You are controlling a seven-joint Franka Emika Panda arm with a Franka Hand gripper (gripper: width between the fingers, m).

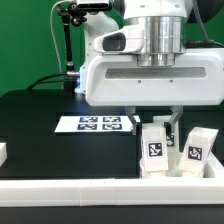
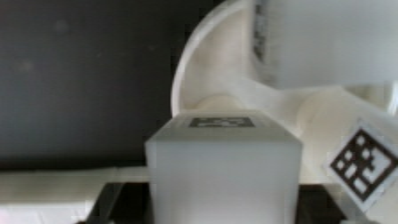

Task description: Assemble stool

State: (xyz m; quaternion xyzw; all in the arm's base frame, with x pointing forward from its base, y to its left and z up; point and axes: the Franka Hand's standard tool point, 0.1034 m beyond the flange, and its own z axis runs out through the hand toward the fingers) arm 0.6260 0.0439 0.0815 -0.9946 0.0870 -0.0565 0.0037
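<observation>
My gripper (image 1: 165, 127) hangs low over the table at the exterior view's right. In the wrist view a white leg block (image 2: 221, 165) stands upright between the dark fingers (image 2: 121, 200), which press against both of its sides; a small tag shows on its side face. In the exterior view this leg (image 1: 153, 150) stands just under the hand, tag facing out. A second leg (image 1: 195, 148) stands beside it, and it also shows in the wrist view (image 2: 365, 160). The round white seat (image 2: 210, 60) shows behind the held leg as a curved rim; part of it shows around the feet of the legs in the exterior view.
The marker board (image 1: 93, 123) lies flat on the black table to the exterior view's left of the gripper. A long white rail (image 1: 100, 195) runs along the front edge. A small white piece (image 1: 3, 152) sits at the far left edge.
</observation>
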